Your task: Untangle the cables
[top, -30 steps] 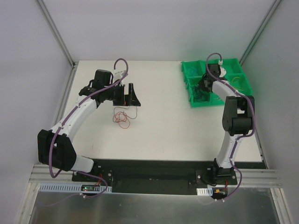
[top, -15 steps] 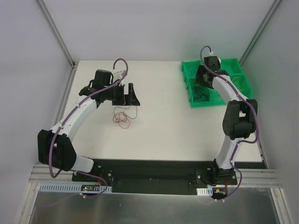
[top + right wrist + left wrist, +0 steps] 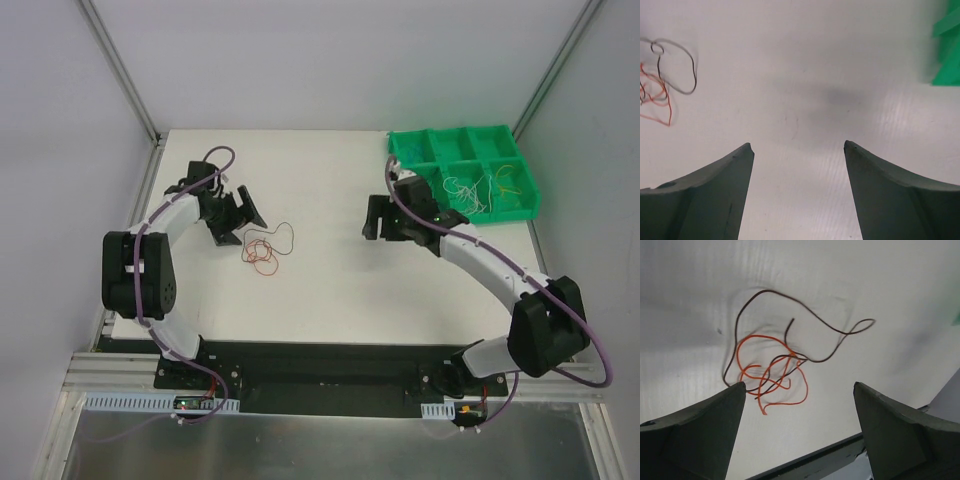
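Observation:
A small tangle of cables (image 3: 262,250), one orange and one dark thin wire, lies loose on the white table left of centre. In the left wrist view the same cables (image 3: 771,371) sit just beyond my fingertips, the dark wire looping out to the right. My left gripper (image 3: 243,212) (image 3: 799,385) hangs open just left of the tangle, holding nothing. The right gripper (image 3: 370,220) (image 3: 797,144) is open over bare table near the middle, with the cables (image 3: 662,87) far off at the left edge of its view.
A green compartment tray (image 3: 478,135) stands at the back right, with thin whitish and yellow wires (image 3: 472,188) in its compartments; its corner (image 3: 946,55) shows in the right wrist view. A black strip (image 3: 330,362) runs along the table's near edge.
The right gripper left the green tray, opened, and swung left to the table's middle. The left arm folded back, so its gripper now sits lower and left of the tangle.

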`<action>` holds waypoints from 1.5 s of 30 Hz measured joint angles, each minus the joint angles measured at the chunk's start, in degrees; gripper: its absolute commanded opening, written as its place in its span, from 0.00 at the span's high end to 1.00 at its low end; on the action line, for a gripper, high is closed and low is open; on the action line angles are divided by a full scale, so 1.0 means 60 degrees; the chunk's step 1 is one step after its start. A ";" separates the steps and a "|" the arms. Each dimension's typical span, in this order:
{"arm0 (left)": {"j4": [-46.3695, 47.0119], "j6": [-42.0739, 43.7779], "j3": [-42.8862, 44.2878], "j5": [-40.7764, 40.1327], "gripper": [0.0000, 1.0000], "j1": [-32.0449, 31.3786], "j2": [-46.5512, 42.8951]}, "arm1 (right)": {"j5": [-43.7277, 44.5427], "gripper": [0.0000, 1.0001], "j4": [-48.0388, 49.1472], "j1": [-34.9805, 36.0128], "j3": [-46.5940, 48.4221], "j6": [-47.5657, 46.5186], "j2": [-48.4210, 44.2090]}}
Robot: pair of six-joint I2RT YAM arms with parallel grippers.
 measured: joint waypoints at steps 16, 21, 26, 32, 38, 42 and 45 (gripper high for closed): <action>-0.0127 -0.1031 -0.0736 -0.0656 0.88 -0.0743 0.0710 | -0.0761 0.24 0.0630 0.1020 -0.1483 0.0561 -0.0474; -0.0004 -0.0907 -0.0739 -0.0328 1.00 -0.0903 0.0710 | -0.0852 0.22 0.0688 0.1053 -0.1483 0.0488 -0.0484; 0.0586 -0.0645 -0.0739 0.0729 1.00 -0.1246 0.0441 | -0.1559 0.18 0.1384 0.1599 -0.1475 0.0215 -0.0248; 0.1512 -0.0448 -0.0710 0.2532 1.00 -0.2040 -0.0452 | -0.2481 0.16 0.3067 0.2568 -0.1475 -0.0051 0.0284; 0.1865 -0.0448 -0.0659 0.3625 1.00 -0.2069 -0.0699 | -0.2532 0.28 0.4444 0.2889 -0.1355 -0.0036 0.0532; 0.1931 -0.0630 -0.0659 0.4003 1.00 -0.2069 -0.0732 | -0.2561 0.29 0.4954 0.3005 -0.0933 0.0091 0.1239; 0.2011 -0.0729 -0.0659 0.4120 1.00 -0.2069 -0.0809 | -0.2565 0.28 0.5366 0.3242 -0.0739 0.0193 0.1774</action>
